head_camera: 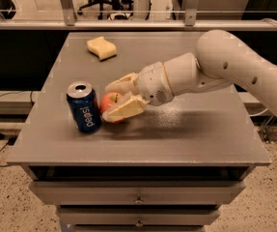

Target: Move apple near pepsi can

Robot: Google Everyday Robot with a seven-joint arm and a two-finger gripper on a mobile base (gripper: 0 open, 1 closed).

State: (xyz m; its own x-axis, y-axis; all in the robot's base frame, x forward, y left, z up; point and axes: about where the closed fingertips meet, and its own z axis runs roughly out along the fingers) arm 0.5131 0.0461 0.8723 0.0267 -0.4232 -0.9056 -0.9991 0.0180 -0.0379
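One apple (109, 102) rests on the table (176, 144), toward the left edge and nearer the front edge than the back. It is just beside the pepsi can (84, 108), on the can's side facing the right edge (I can't tell whether they touch). My end effector (108, 101) is letting go of the apple, one finger behind it and one in front. The arm (225, 66) comes in over the right edge. A yellow sponge (102, 48) lies well apart, near the back edge.

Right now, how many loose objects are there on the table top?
3. The pepsi can stands front left; the apple is just right of it, between the gripper's open fingers; the sponge lies at the back left. Nothing looks hidden.
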